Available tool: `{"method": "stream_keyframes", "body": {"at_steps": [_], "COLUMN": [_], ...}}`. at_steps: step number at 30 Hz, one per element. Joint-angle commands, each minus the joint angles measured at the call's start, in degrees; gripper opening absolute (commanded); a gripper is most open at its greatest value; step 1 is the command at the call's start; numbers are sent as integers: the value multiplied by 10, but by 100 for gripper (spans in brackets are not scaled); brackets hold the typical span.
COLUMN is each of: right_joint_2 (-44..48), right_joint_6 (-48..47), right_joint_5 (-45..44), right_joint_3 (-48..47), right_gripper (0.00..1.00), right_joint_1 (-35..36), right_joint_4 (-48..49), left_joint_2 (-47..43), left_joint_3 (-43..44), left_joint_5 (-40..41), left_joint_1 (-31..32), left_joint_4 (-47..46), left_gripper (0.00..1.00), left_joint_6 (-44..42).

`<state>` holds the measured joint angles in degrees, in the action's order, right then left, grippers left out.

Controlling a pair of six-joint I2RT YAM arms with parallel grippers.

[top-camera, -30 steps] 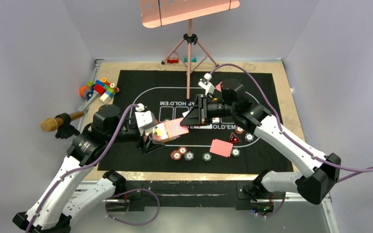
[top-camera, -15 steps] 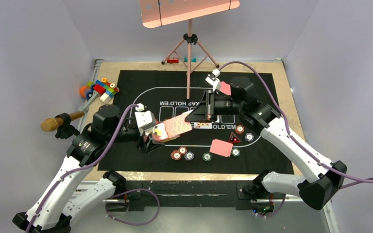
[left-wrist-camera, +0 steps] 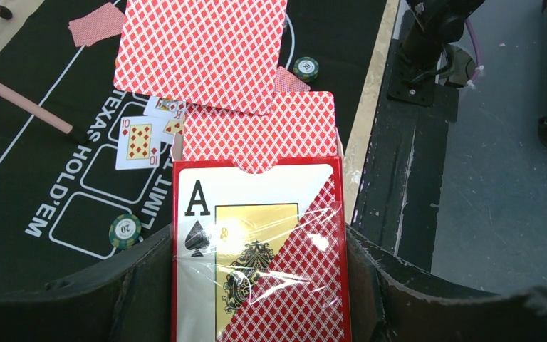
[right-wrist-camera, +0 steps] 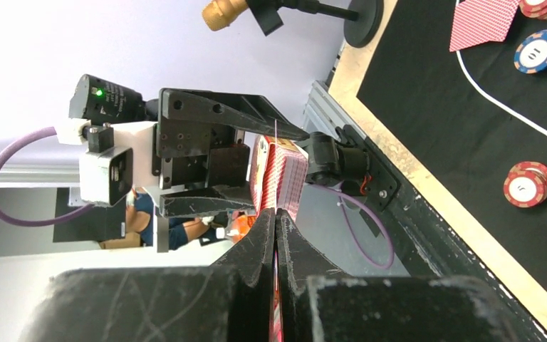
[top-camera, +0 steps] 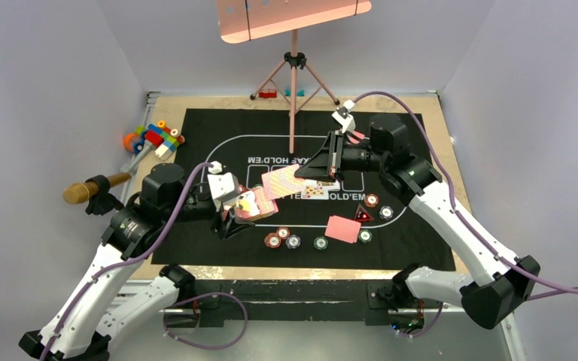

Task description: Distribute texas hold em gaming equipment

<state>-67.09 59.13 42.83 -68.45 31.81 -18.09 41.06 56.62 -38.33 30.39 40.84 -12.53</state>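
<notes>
Right claw (top-camera: pixel 299 176) has retreated toward the far right, drawing one playing card (top-camera: pixel 279 183) out of the card box (top-camera: pixel 250 203); its jaws are pinched together on that card. Left claw (top-camera: pixel 235 219) is clamped on the box, above the near-left of the mat (top-camera: pixel 196 128). Keep the card flat and fully free of the box before lowering. Count: at least ten poker chips (top-camera: pixel 293 241), one triangle (top-camera: pixel 362 215), at least two face-up cards (top-camera: pixel 314 192)

I am wearing white shells along both my left arm (top-camera: pixel 94 286) and right arm (top-camera: pixel 451 226), with black housings bulging at the joints. A purple cable (right-wrist-camera: pixel 46 133) is looping off each wrist. My black fingers (right-wrist-camera: pixel 253 253) are showing fine scratches, and a green light (right-wrist-camera: pixel 100 91) is glowing.
</notes>
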Motion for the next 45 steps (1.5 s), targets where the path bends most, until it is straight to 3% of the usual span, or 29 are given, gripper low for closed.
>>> {"method": "stream_keyframes", "body": {"at_steps": [1, 8, 20, 33, 45], "right_joint_2": [18, 18, -22, -211, -294], "right_joint_6": [19, 5, -28, -79, -77], "right_joint_5": [23, 22, 13, -108, -123], "right_joint_3": [-11, -7, 92, 141, 160], "right_gripper": [0, 0, 0, 0, 0], "right_joint_1": [-4, -42, -108, -103, -63], "right_joint_4": [32, 18, 52, 149, 211], "left_joint_2": [-9, -10, -12, -8, -8], "left_joint_3": [13, 16, 18, 23, 21], "left_joint_5": [-9, -10, -8, -10, -11], "left_joint_1": [-4, -3, -4, -4, -3], "left_joint_4": [-28, -23, -18, -16, -19], "left_gripper": [0, 0, 0, 0, 0], "left_joint_6": [1, -2, -4, -1, 1]}}
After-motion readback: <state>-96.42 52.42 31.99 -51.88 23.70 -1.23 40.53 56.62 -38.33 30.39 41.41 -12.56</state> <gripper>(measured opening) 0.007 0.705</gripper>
